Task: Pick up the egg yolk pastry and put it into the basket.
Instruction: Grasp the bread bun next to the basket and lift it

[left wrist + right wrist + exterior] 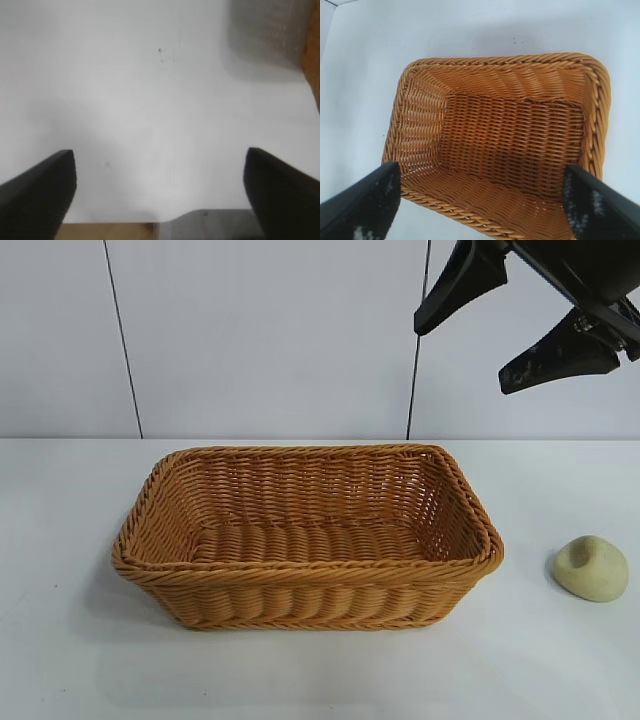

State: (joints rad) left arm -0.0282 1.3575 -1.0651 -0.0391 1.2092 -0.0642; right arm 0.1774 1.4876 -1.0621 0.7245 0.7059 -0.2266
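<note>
The right hand [505, 328] hangs open and empty high above the basket [300, 580], egg yolk pastry [591, 568] on the tabletop [560, 660] below it.

Right wrist view above basket [500, 145]

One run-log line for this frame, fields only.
pastry: egg yolk pastry on table right of basket, untouched | basket: empty | right gripper: open, raised above the basket's right end | left gripper: open over bare table
</note>
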